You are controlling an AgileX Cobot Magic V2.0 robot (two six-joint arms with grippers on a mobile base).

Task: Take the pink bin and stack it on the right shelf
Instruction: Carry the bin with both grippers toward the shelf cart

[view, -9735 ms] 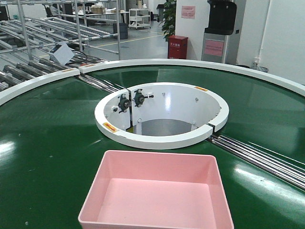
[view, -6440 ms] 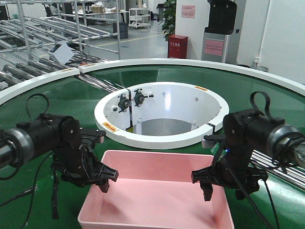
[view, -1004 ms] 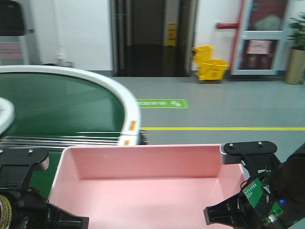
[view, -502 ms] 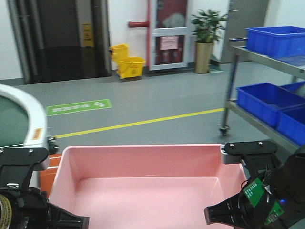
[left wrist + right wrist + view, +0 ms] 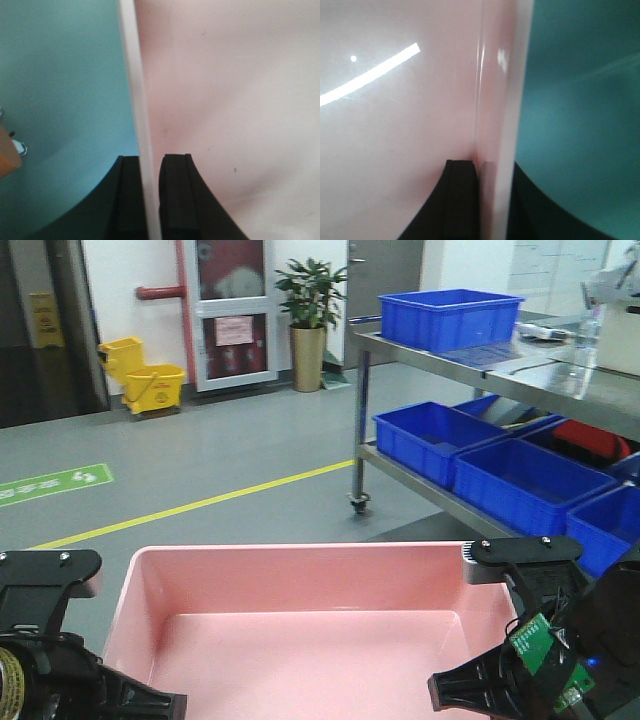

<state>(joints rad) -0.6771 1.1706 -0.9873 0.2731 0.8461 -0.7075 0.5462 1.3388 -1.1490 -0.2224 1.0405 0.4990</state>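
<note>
Nearest the cameras, the left gripper (image 5: 150, 200) is clamped across the left wall of the wide, shallow pale-pink plastic bin (image 5: 310, 640), one black finger inside and one outside. The right gripper (image 5: 492, 200) pinches the right wall likewise. The bin hangs level between both arms, floor beneath. Farther off, to the right: the shiny stainless-steel shelf (image 5: 560, 380), with deep blue plastic crates (image 5: 450, 318) on its decks. Step judged: carry. Next move calls for closing in, raising the bin over a bare deck stretch and lowering both sides evenly.

Blue crates (image 5: 450, 318), mop bucket (image 5: 142, 385), potted plant (image 5: 308, 310)
</note>
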